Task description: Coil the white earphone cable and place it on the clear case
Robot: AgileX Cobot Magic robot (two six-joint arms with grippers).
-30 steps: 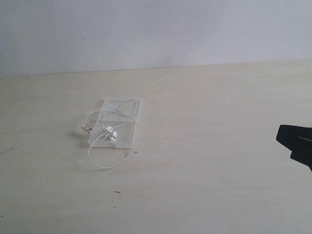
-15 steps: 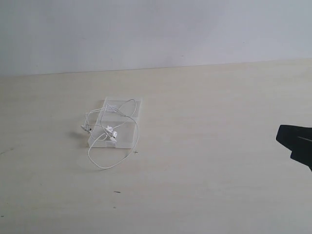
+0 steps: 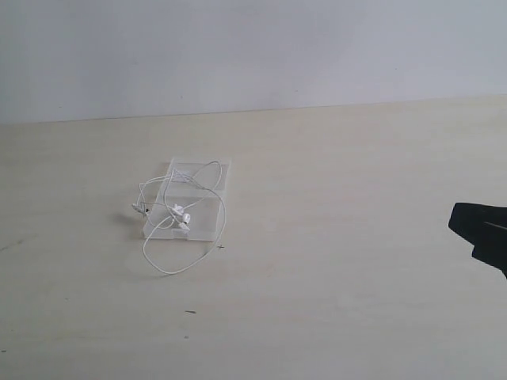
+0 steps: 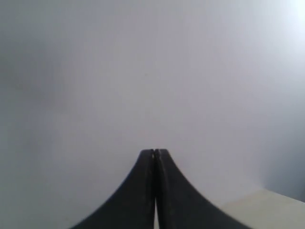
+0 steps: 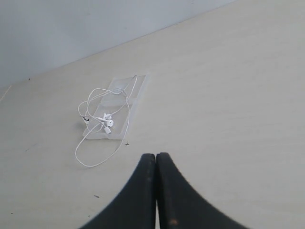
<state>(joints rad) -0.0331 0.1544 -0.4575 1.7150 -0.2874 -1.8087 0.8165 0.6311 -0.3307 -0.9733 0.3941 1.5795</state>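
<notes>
Exterior view: thin white earphone cable (image 3: 181,212) lies tangled on flat translucent plastic case (image 3: 204,226), one loop spilling at 7 o'clock onto pale table (image 3: 341,237). Left gripper (image 4: 154,151) and right gripper (image 5: 156,155): jaws pressed together.

The cable (image 3: 179,211) is white all along. The case (image 3: 203,227) is clear and faintly frosted, with a whiter patch (image 3: 184,169) on one panel. The table (image 3: 356,237) is pale cream with faint grain streaks and a few small dark specks (image 3: 190,312). The wall (image 3: 253,55) is plain light grey. The left gripper (image 4: 154,151) and right gripper (image 5: 156,155) are plain black.
</notes>
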